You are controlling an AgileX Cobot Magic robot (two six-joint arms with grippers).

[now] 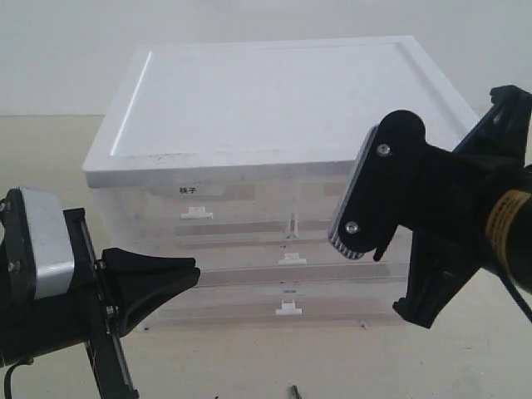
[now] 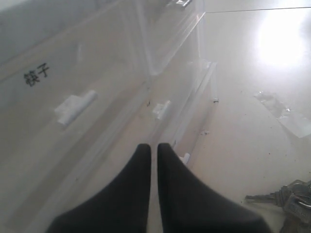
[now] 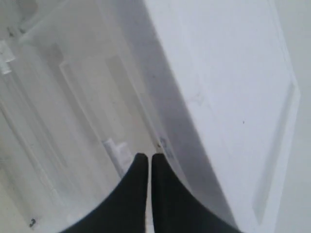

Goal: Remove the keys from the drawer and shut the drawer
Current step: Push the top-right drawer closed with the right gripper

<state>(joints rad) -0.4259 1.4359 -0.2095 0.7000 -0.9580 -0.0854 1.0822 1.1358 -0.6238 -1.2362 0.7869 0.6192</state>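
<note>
1 cabinet [image 1: 249,91]. 4 drawers in it:
- top row, 2 half-width: labelled drawer [image 1: 158,204], neighbour drawer [image 1: 317,199]
- below, 2 full-width: upper wide drawer [image 1: 224,258], lower wide drawer [image 1: 208,303]

3 tab handles [image 1: 196,214] showing on cabinet front, ext. view.
2 grippers in front of cabinet: left gripper [image 2: 153,145], right gripper [image 3: 144,156].
1 bunch of keys [image 2: 291,196] near cabinet foot.
1 tape scrap [image 2: 286,114] farther off.

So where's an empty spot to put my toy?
The cabinet's white top is bare. The table in front has room between the left gripper and the keys. The drawer fronts are crowded by the right gripper.
</note>
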